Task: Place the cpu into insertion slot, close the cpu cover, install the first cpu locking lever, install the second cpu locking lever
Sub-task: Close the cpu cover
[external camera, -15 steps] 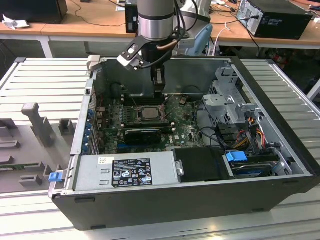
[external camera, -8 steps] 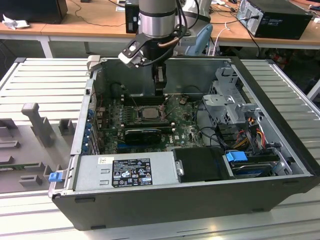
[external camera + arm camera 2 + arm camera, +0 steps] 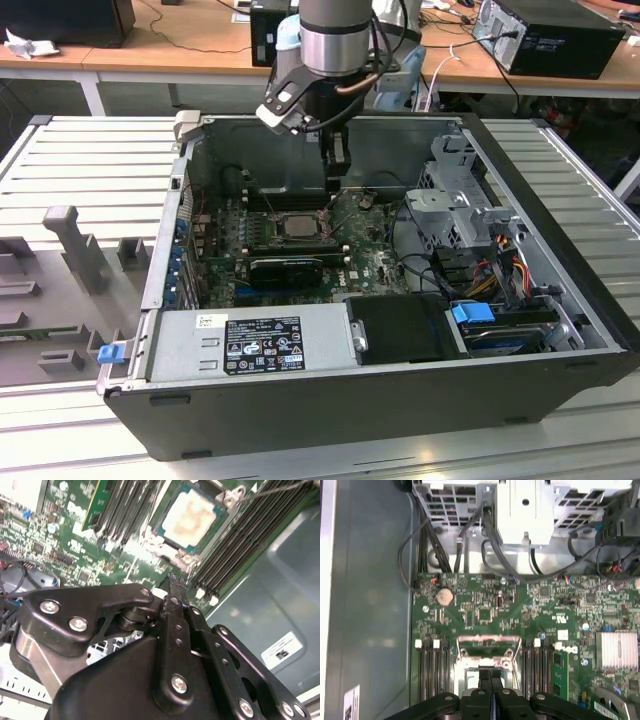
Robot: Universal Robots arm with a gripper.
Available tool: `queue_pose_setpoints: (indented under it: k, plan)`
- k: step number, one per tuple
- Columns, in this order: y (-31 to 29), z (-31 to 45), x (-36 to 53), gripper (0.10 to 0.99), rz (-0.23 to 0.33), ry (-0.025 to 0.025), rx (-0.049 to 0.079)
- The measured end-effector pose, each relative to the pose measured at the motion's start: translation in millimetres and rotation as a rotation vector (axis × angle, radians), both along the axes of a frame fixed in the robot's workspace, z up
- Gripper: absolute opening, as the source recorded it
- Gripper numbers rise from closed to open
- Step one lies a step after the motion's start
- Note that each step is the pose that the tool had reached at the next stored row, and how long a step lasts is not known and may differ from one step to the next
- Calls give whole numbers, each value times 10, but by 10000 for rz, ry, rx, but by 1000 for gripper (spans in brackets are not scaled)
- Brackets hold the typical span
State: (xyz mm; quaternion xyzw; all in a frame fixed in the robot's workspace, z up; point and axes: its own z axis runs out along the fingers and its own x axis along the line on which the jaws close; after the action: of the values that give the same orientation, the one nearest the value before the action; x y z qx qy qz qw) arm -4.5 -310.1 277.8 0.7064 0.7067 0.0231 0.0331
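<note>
The cpu [image 3: 192,515], with a dull silver top smeared tan, lies flat in the insertion slot [image 3: 297,226] on the green board. The slot's pin field is hidden under it. The silver cpu cover [image 3: 227,501] stands open at the side of the socket. A thin wire lever [image 3: 280,487] runs off one corner of the frame. My gripper [image 3: 173,581] is shut with nothing between its fingers. It hovers at the socket's edge, toward the exterior view's right of the chip [image 3: 335,200]. In the first wrist view the joined fingertips [image 3: 490,674] overlap the metal socket frame [image 3: 485,641].
Black memory slots [image 3: 240,545] flank the socket on both sides. A long black card [image 3: 285,268] lies nearer the camera than the socket. The power supply [image 3: 250,340], drive cage [image 3: 455,205] and cable bundles [image 3: 500,260] crowd the case. The case wall [image 3: 265,595] stands close behind the gripper.
</note>
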Motion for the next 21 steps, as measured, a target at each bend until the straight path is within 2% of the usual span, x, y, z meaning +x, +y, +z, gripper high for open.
queue_pose_setpoints:
  k: [3, 10, 15, 17, 21]
  plan:
    - [0, 0, 111, 106, 2, 23, 0]
    - [1, -11, 304, 106, 1, 37, 2]
    - [0, -111, 490, 106, 3, 62, -4]
    - [0, -148, 517, 106, 1, 86, -5]
    - [-20, -227, 522, 106, 14, 174, -5]
